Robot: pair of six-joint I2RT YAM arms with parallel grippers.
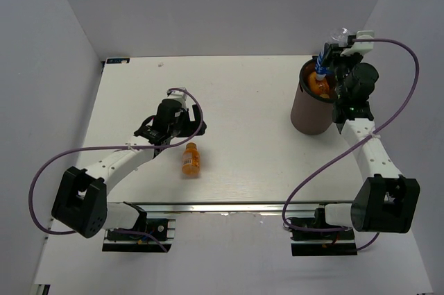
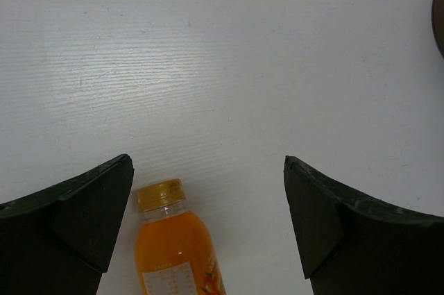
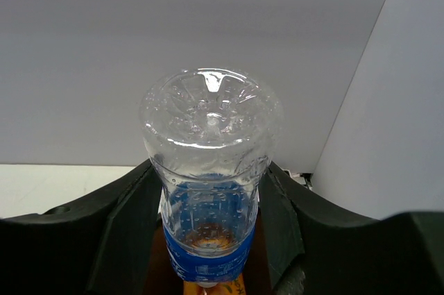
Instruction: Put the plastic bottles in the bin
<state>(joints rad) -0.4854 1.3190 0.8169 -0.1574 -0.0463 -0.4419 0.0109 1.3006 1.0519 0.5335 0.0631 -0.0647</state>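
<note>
An orange bottle [image 1: 191,160] with a label lies on the white table [image 1: 243,100], just right of and nearer than my left gripper [image 1: 182,130]. In the left wrist view its yellow-capped neck [image 2: 161,196] lies close to the left finger of my open gripper [image 2: 208,170], untouched. My right gripper [image 1: 326,59] is shut on the clear bottle with the blue label [image 1: 322,64], held upside down over the dark brown bin [image 1: 309,109]. In the right wrist view the fingers [image 3: 128,225] clamp this bottle [image 3: 208,163]. Another orange bottle [image 1: 320,87] lies inside the bin, also seen below the held bottle [image 3: 208,287].
White walls enclose the table at the back and both sides. The bin stands at the far right, and its rim [image 2: 440,17] shows at the right edge of the left wrist view. Purple cables loop from both arms.
</note>
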